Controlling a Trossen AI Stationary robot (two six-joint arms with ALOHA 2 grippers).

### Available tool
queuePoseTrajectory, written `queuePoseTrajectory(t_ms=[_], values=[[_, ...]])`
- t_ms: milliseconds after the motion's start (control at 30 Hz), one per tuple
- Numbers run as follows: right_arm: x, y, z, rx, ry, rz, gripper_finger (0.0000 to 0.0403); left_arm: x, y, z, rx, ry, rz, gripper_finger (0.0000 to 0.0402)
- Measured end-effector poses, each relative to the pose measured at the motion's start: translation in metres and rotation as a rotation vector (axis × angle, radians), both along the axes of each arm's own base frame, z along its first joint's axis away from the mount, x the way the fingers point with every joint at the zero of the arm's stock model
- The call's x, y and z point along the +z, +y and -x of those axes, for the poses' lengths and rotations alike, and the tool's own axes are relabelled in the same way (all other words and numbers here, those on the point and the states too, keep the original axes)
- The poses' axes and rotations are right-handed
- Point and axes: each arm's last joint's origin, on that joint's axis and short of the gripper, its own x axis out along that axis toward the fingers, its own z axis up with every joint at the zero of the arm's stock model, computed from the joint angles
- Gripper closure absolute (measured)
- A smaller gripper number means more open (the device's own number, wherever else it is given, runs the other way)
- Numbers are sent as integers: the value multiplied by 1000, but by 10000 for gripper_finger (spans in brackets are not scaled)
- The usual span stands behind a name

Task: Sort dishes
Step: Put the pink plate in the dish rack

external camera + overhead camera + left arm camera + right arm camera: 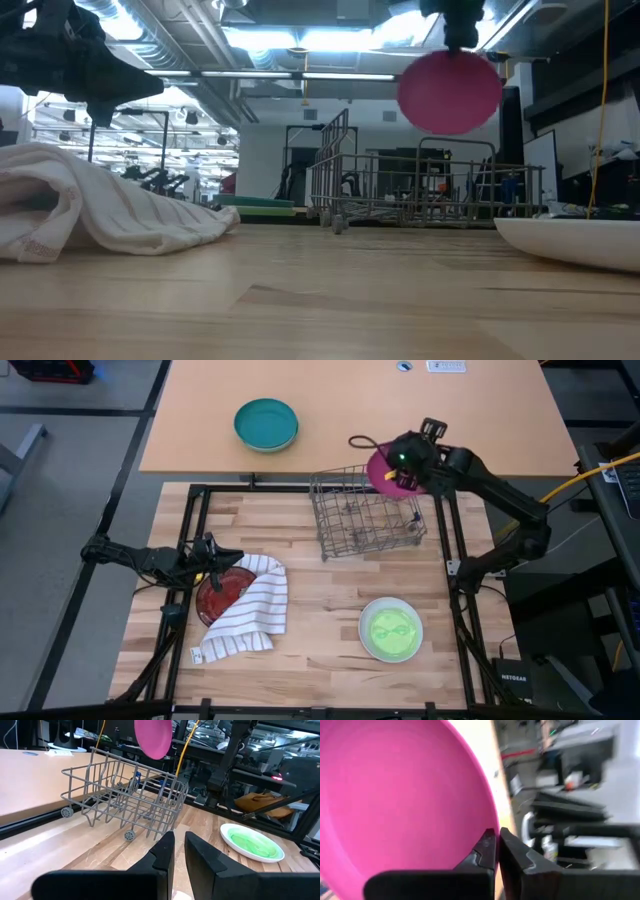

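High view | right end effector [397, 472] clamped on magenta plate [384, 473] above dish rack [365, 512] | left end effector [212, 553] nearly together, empty, over dark red plate [222, 596] | green plate [390, 628] on counter [320, 610]

From above we look straight down on the whole table [330, 620]. From table height we look level across it into the room. Both these views and the left wrist view share the wire rack [365, 512], while the right wrist camera sits very near the pink plate [395, 805].
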Motion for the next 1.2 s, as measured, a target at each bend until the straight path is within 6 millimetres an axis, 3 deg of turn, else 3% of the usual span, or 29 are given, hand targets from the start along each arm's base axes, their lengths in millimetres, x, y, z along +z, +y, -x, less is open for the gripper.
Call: queuePoseTrajectory(t_ms=[233, 633, 933, 1200], values=[[-26, -27, 1, -137, 5, -141, 394, 0, 0, 0, 0, 4, -1, 366], [-82, -66, -32, -167, 138, -297, 394, -1, 0, 0, 0, 6, -2, 366], [-86, -70, -37, -110, 195, -297, 396, -1, 0, 0, 0, 8, -3, 366], [-83, -62, -42, 32, 345, -295, 396, -1, 0, 0, 0, 11, -12, 366]])
